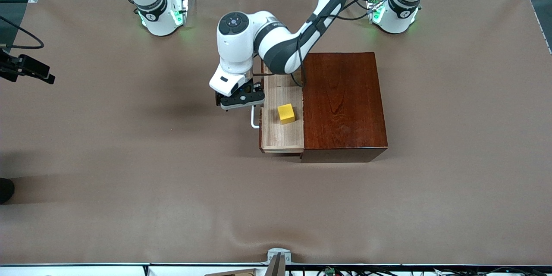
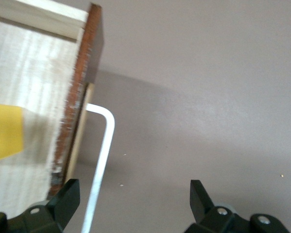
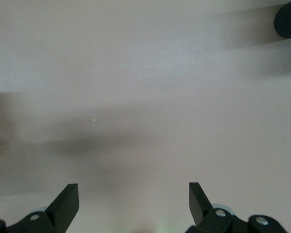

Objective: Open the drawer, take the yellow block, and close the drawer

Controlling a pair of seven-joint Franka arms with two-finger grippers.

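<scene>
The left gripper [image 1: 241, 100], fingers spread wide and empty, hung over the white handle [image 1: 254, 119] of the pulled-out drawer [image 1: 282, 133], so the yellow block [image 1: 286, 113] lay at its four o'clock, while the right gripper [image 3: 133, 201] waited, also wide.

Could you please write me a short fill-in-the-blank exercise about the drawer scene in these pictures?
1. The yellow block lies inside the ____ drawer.
2. The colour of the U-shaped handle on the drawer's front is ____.
3. The left gripper hovers by the handle with its fingers ____.
4. The drawer belongs to a glossy reddish-brown wooden ____.

Missing words: open; white; open; box
</scene>
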